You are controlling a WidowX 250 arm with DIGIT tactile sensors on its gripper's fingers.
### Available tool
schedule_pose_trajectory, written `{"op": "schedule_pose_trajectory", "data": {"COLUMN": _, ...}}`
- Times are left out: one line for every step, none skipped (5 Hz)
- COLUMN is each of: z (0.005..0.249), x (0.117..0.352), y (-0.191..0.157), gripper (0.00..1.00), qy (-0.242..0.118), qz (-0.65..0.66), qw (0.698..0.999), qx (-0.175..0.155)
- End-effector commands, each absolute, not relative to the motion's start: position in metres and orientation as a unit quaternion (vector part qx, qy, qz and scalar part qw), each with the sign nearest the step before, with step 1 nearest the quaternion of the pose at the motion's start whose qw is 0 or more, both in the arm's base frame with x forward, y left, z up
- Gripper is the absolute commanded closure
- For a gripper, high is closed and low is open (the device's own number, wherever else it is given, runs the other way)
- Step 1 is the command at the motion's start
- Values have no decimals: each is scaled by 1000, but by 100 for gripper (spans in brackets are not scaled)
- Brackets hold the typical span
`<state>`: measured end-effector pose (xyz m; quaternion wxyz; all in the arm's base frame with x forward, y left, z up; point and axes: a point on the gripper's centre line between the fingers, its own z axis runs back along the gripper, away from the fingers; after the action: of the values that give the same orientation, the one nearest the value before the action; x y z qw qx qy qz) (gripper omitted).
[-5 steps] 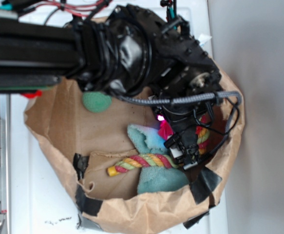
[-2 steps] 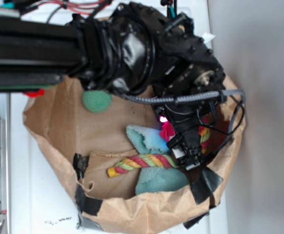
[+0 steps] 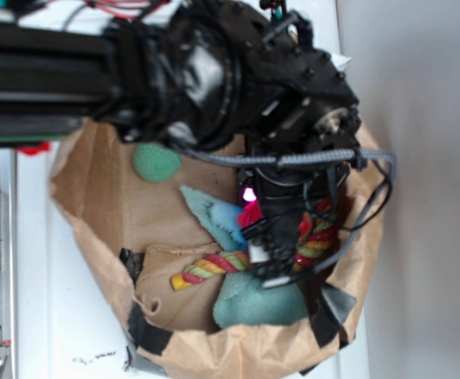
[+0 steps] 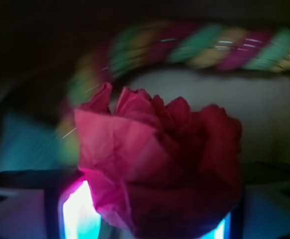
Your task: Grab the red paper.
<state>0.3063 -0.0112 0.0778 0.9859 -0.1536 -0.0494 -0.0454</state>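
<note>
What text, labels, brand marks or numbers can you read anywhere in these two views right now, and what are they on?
None can be read.
Paper bag: plain brown with black tape patches, no print.
Gripper: black, no legible marking; only a pink light glows above it.
Red paper, rope, teal cloth, green ball: no writing.
Dark specks on the white surface at the exterior view's bottom left: too small to read.

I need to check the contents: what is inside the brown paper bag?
Inside the brown paper bag: green ball, teal cloth, twisted rope, and red paper. The arm hides the rest.
</note>
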Motion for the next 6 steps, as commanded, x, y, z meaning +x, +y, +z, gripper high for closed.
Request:
{"op": "schedule_pose_trajectory", "data": {"z": 159, "x": 286, "y": -12, "gripper": 100, "qy": -113, "qz": -97, "qw": 986, "qx": -75}}
{"op": "schedule_pose_trajectory", "data": {"z": 177, "x": 272, "y": -1, "gripper": 100, "qy": -132, "qz": -78, "qw": 988, "qx": -19}}
{"op": "schedule_pose_trajectory", "data": {"z": 187, "x": 269, "y": 8, "gripper": 100, "qy": -148, "qz": -56, "qw": 987, "qx": 8}}
{"op": "schedule_pose_trajectory", "data": {"z": 197, "x": 261, "y": 15, "gripper": 100, "qy": -144, "qz": -35, "qw": 989, "qx": 8}}
{"op": "schedule_pose_trajectory", "data": {"z": 197, "x": 251, "y": 11, "gripper": 100, "qy": -131, "qz": -46, "qw": 990, "qx": 6}}
{"op": "schedule_pose_trajectory", "data": {"z": 196, "x": 251, "y": 5, "gripper": 100, "qy": -137, "qz": -52, "qw": 989, "qx": 8}}
